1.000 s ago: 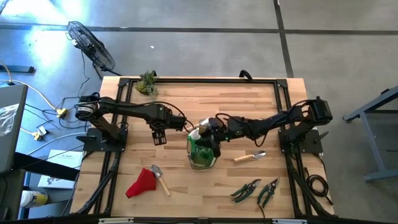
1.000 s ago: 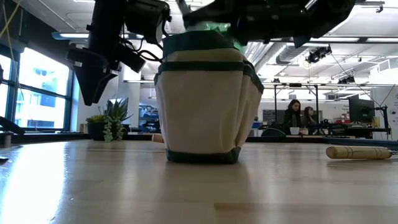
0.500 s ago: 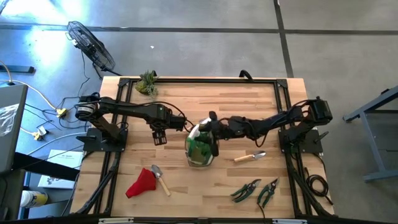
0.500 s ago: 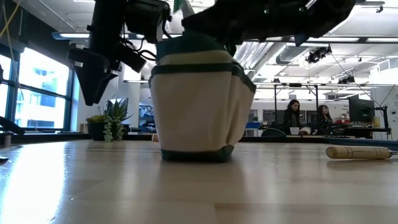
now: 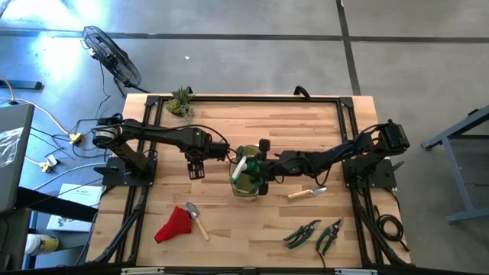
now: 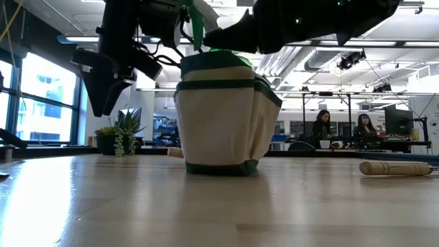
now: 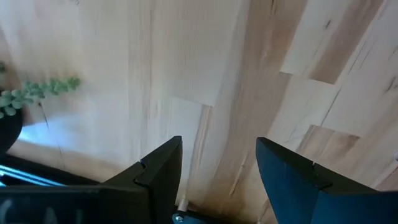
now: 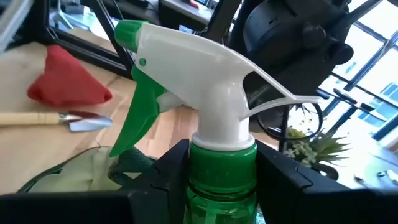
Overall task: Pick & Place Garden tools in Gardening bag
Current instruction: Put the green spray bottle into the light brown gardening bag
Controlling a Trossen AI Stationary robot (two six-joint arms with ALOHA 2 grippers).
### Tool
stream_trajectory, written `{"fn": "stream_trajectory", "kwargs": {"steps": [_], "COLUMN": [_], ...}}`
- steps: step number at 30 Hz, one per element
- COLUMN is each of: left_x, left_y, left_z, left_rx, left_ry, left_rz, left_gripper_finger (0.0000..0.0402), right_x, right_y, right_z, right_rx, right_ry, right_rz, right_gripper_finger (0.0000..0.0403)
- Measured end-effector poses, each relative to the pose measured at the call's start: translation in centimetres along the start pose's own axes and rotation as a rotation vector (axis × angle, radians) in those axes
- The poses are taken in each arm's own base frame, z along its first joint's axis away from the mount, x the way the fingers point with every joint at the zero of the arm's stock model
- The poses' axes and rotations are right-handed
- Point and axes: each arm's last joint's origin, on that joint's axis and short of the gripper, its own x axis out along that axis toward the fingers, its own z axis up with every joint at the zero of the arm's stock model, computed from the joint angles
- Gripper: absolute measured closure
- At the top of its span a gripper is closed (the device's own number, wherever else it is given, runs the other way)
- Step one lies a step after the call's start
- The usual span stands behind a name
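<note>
The right hand point(image 8: 214, 177) had its two fingers closed around the neck of the green spray bottle point(image 8: 211, 124), just under the white trigger head, and held it over the mouth of the gardening bag point(image 5: 246, 177). The bag stood upright near the middle of the tabletop point(image 5: 260, 122), its cream pocket panel facing the low camera. Whether the bottle's base had already reached the bag's floor could not be told; its body was hidden by the fabric and the arm.

To finish this step well, the bottle probably wanted lowering straight down until the bag took its weight, with the fingers opening only then. The bag was soft and light, so any sideways drag might tip or shift it. The trigger lever could also catch on a loop handle as the hand backed out.

The left hand point(image 7: 217, 174) hovered above bare wood just beside the bag, fingers apart and holding nothing.

Outside the bag lay the red glove point(image 5: 174, 224) touching a wooden-handled trowel point(image 5: 196, 219), a second trowel point(image 5: 307, 192) near the right arm, and two pruning shears point(image 5: 315, 234) by the front edge.
</note>
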Motion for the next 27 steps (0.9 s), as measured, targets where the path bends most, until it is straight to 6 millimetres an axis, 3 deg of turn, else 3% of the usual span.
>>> {"fn": "stream_trajectory", "kwargs": {"steps": [27], "left_x": [0.0], "left_y": [-0.2], "left_z": [0.2], "left_rx": [-0.001], "left_ry": [-0.015], "left_rz": [-0.049], "left_gripper_finger": [0.0206], "right_x": [-1.4], "right_y": [1.5], "right_z": [0.4], "right_rx": [-0.513], "right_ry": [0.241], "right_rz": [-0.168], "right_gripper_finger": [0.0265]}}
